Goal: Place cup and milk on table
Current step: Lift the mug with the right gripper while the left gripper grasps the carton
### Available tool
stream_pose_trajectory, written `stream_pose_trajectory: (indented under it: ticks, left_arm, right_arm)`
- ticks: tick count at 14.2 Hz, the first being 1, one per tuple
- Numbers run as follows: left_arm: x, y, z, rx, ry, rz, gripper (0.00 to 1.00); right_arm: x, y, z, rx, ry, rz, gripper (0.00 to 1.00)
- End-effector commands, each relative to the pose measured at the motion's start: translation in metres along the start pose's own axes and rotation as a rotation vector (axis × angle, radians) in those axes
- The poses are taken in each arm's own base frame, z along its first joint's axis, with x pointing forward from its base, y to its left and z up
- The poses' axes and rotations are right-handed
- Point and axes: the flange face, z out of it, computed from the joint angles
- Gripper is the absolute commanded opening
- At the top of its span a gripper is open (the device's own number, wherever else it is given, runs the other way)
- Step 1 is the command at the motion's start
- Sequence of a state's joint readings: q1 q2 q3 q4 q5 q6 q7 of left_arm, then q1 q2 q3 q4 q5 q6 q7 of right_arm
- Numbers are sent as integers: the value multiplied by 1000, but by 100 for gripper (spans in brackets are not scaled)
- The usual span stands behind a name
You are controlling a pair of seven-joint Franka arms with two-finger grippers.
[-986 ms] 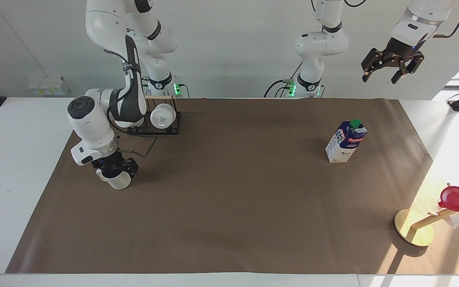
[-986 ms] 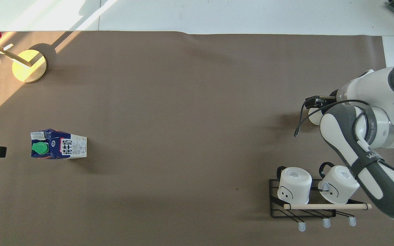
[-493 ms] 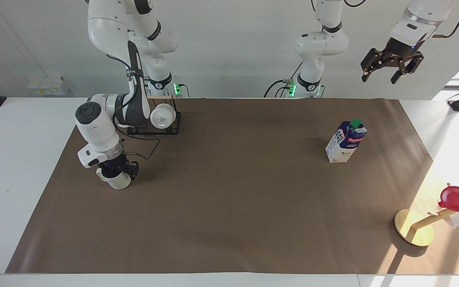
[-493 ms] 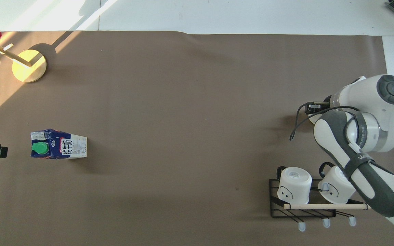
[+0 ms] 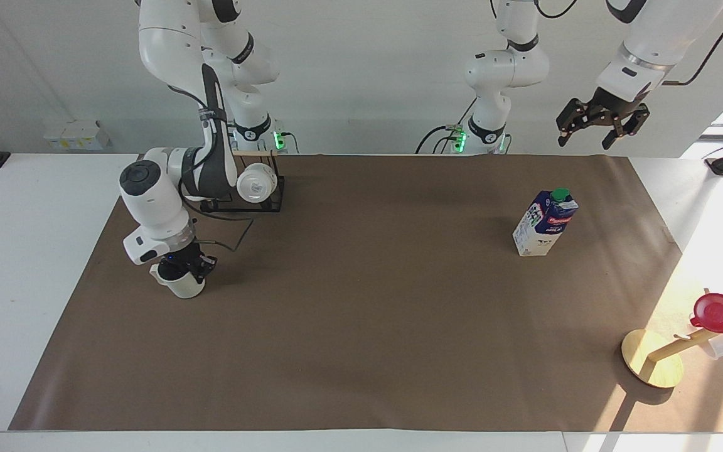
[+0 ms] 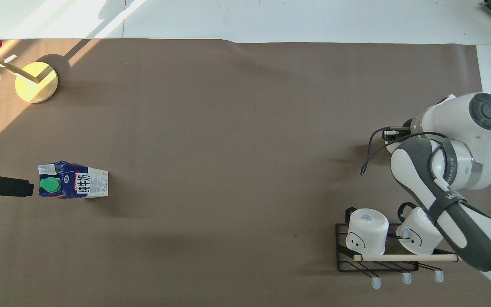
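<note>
White tabletop (image 5: pixel 22 263) under a wide brown mat (image 5: pixel 361 326) carries both task things. Toward my left arm's end, the tall blue-and-white milk carton (image 5: pixel 545 224) stands upright on the mat; my left gripper (image 5: pixel 594 120) hangs spread above it, holding nothing. At my right arm's end, my right gripper (image 5: pixel 181 269) is pinched on the rim of the off-white ribbed mug (image 5: pixel 182 285), which sits on the mat. I judge closing my left gripper on the carton is still to come.

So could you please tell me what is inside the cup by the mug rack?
The right gripper reaches down into the cup on the brown mat. The gripper covers the opening, so any contents cannot be seen.
</note>
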State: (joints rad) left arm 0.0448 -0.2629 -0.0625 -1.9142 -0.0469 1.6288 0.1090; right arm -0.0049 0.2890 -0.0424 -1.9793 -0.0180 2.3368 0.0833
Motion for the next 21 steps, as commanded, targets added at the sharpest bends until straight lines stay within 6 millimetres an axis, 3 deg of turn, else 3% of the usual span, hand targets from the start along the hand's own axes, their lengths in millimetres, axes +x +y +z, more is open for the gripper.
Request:
stream_pose_trajectory:
  ticks: [1,4,9,12,14,17,21]
  left_arm:
    - [-18,-1,46,25,34,16,100]
    - [-16,-4,69,28,56,13,100]
    - [-18,-8,103,36,95,51,100]
    - [-20,-10,122,39,107,58,100]
    - [-21,-8,137,43,127,63,100]
    - [-13,-5,136,47,155,73,100]
    - [-3,-1,141,49,177,82,100]
  right_arm:
    - [4,-33,-30,17,17,-59,0]
    - [5,-98,-54,25,12,-34,0]
    - [-19,-221,-88,48,55,79,0]
    - [-39,-272,-101,45,43,88,0]
    - [-67,-321,-89,21,32,82,0]
    - [-87,-383,-76,0,22,121,0]
    - [-113,-426,-50,-16,6,155,0]
